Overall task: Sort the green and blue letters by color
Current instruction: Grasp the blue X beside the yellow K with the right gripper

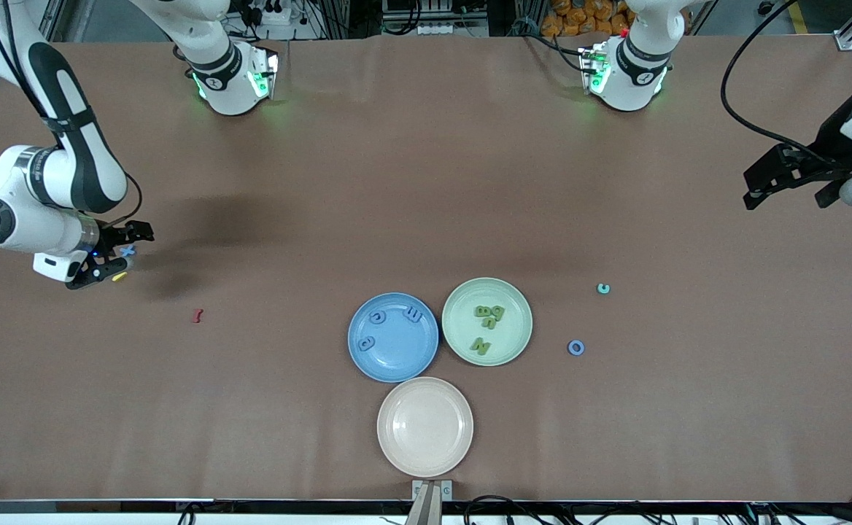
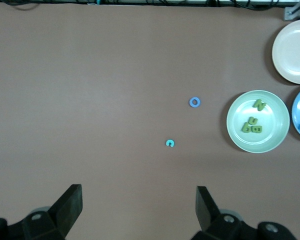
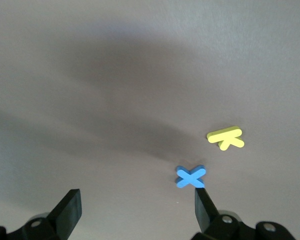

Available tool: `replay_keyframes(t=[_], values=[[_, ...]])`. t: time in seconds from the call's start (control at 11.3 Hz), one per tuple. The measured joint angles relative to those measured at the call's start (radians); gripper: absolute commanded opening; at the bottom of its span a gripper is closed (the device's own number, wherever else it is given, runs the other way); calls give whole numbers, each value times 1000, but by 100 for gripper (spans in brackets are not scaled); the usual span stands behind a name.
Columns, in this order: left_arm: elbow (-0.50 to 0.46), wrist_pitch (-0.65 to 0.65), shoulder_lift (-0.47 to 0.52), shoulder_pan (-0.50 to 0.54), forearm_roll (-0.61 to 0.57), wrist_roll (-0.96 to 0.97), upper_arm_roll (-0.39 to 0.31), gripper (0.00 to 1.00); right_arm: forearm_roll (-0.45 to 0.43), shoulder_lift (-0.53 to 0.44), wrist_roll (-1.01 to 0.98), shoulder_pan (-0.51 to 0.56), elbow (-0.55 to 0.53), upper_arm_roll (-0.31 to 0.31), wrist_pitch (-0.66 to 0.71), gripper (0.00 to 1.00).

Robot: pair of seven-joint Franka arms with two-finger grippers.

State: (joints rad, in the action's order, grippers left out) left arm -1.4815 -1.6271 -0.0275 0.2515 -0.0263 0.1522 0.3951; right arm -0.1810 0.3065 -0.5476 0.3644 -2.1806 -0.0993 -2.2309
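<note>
A blue X letter (image 1: 128, 251) lies on the brown table at the right arm's end, next to a yellow letter (image 1: 119, 276). My right gripper (image 1: 133, 254) hangs open low over them; in the right wrist view the blue X (image 3: 191, 177) sits just ahead of one fingertip (image 3: 202, 202), outside the gap. A blue O letter (image 1: 576, 348) and a teal c letter (image 1: 603, 289) lie toward the left arm's end. The blue plate (image 1: 397, 357) holds three blue letters (image 1: 376, 317). The green plate (image 1: 462, 299) holds several green letters (image 1: 489, 316). My left gripper (image 1: 787, 197) waits open and high, holding nothing.
A beige plate (image 1: 424, 426) stands without letters, nearer the front camera than the two other plates. A red letter (image 1: 197, 316) lies between the right gripper and the blue plate. The left wrist view shows the blue O (image 2: 194, 102), teal c (image 2: 170, 143) and green plate (image 2: 270, 142).
</note>
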Motion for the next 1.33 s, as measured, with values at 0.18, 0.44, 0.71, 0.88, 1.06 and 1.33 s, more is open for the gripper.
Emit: replay_keyframes(t=[0.18, 0.44, 0.71, 0.88, 1.06, 1.33], values=[[-7, 15, -2, -1, 17, -2, 0, 100, 0, 39, -33, 28, 1, 2, -22, 100], [-11, 29, -3, 7, 17, -3, -4, 100, 0, 120, -41, 68, 32, 2, -34, 100], [-13, 29, -6, 4, 18, -3, -3, 100, 0, 170, -81, 82, 74, 3, -35, 100], [-13, 29, -12, 2, 18, -3, -2, 100, 0, 192, -112, 99, 99, 4, -35, 100], [-13, 29, -16, 0, 18, -3, -1, 100, 0, 203, -121, 106, 108, 4, -35, 100], [-13, 29, -16, 0, 18, -3, 0, 100, 0, 203, -126, 106, 108, 4, -35, 100]])
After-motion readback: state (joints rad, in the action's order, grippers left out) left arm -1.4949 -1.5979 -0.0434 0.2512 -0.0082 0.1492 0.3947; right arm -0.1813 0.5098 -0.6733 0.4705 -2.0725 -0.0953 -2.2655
